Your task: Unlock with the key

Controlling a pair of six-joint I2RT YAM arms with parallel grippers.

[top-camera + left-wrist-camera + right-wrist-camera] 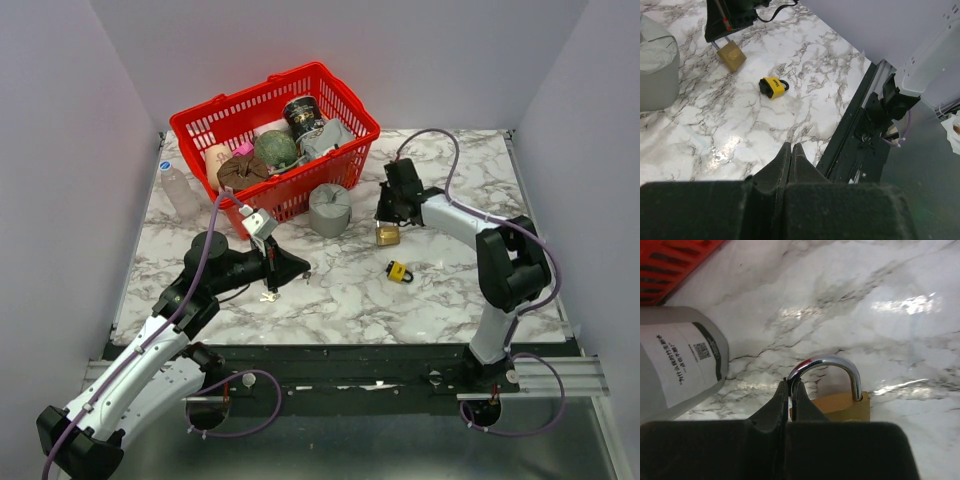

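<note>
Brass padlock hangs by its shackle from the right end effector over the marble desk, right of centre, just beside a grey cylindrical container. Steel shackle arches up; right leg seated in the body, left leg runs down to the right end effector's tips.

Right end effector: fingers pressed together, tips right at the shackle's left leg. They pinch the shackle. In the overhead view it hangs directly over the padlock's far side.

Yellow padlock sits on the desk just nearer than the brass one, apart from it, shackle closed as far as the left wrist view shows.

Left end effector: closed, nothing visible between the fingers. It hovers high over the desk's left-centre, pointing right toward the locks, well apart from both.

A small set of keys lies on the desk under the left arm.

Red basket at the back left, full of mixed goods. Clear bottle stands left of it near the desk edge.
</note>
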